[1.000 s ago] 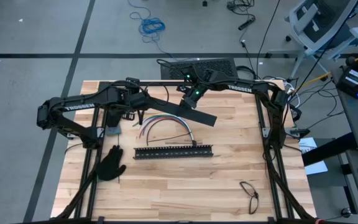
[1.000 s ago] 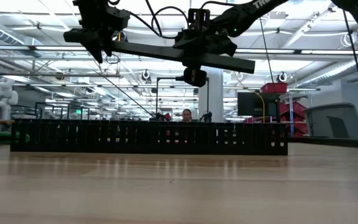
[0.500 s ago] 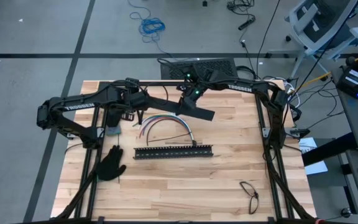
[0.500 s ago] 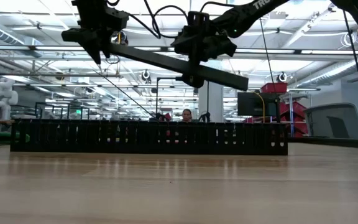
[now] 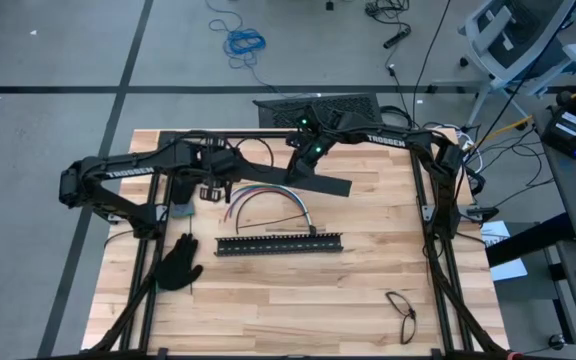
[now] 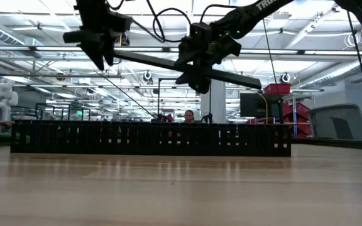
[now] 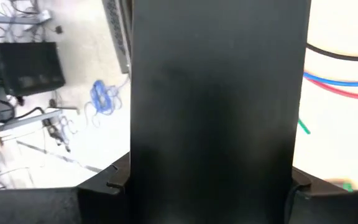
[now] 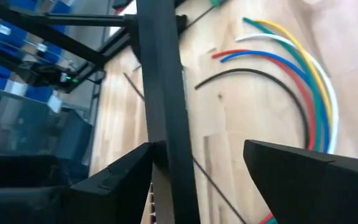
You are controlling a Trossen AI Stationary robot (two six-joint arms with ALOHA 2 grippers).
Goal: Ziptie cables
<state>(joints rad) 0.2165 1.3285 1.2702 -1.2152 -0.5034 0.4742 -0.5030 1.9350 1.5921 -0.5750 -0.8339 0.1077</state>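
Wooden table (image 5: 298, 300): butcher-block top, carrying all items below.

Left arm: reaches in from the table's left side; left gripper (image 5: 220, 162) raised above the far-left part of the table, fingers clamped on one end of a flat black bar (image 5: 298, 176). In the left wrist view that bar (image 7: 219, 106) fills the space between the fingers.

Right arm: reaches in from the right; right gripper (image 5: 308, 157) is at the bar's middle, fingers spread apart with the bar lying against one of them, clear gap to the other.

Flat black bar: held in the air, slanting across the far half of the table.

Slotted black bar (image 5: 279, 244): lies flat near the table's middle, just nearer than the cables.

Black glove (image 5: 178, 264): on the table's left side.

Cables (image 5: 268, 200): curved bundle of red, blue, green, yellow, white and black wires, resting on the table beneath the raised bar.

Eyeglasses (image 5: 402, 312): near-right corner.

Ziptie (image 8: 219, 193): thin dark strip on the wood beside the cables.
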